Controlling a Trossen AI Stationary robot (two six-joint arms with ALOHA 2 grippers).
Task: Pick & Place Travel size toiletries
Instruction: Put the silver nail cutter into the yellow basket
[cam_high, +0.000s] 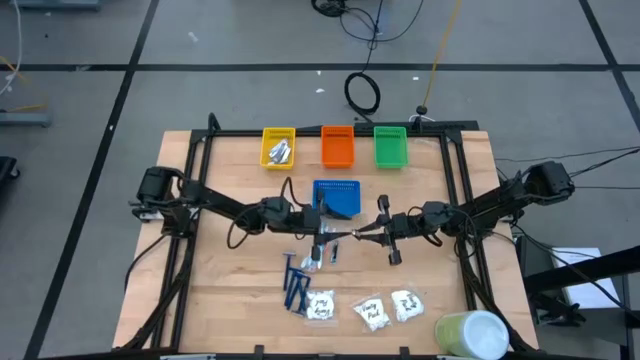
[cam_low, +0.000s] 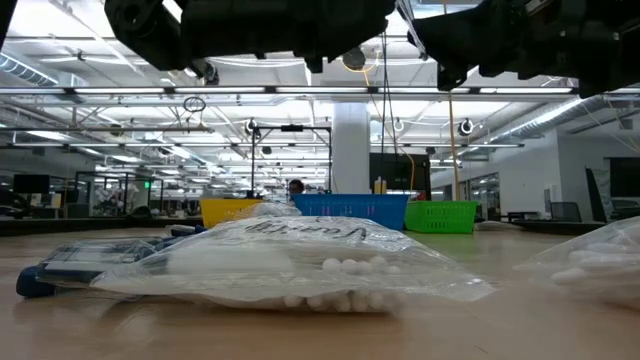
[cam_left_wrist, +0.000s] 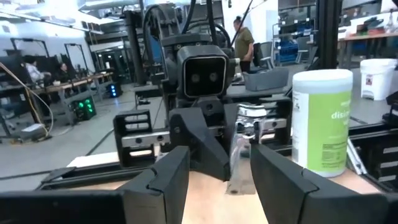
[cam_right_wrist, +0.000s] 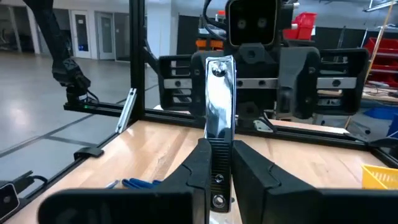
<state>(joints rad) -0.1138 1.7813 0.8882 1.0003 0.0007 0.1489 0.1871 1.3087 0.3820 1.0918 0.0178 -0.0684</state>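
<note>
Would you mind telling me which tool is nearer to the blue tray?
Left. The left tool sits just in front of the blue tray, near its front edge; the right tool is farther off, in front and to its right.

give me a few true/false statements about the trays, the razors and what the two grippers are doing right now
1. The right gripper is shut on a shiny metal nail clipper. True.
2. The yellow tray has nothing in it. False: silvery packets lie in it.
3. The blue tray sits nearer the middle of the table than the orange tray and the green tray. True.
4. The dark blue razors are in the green tray. False: they lie on the bare table, beside the white sachets.
5. The left gripper is parked by the table's edge. False: it faces the right gripper over the middle of the table, its fingers part open and not yet astride the clipper.
</note>
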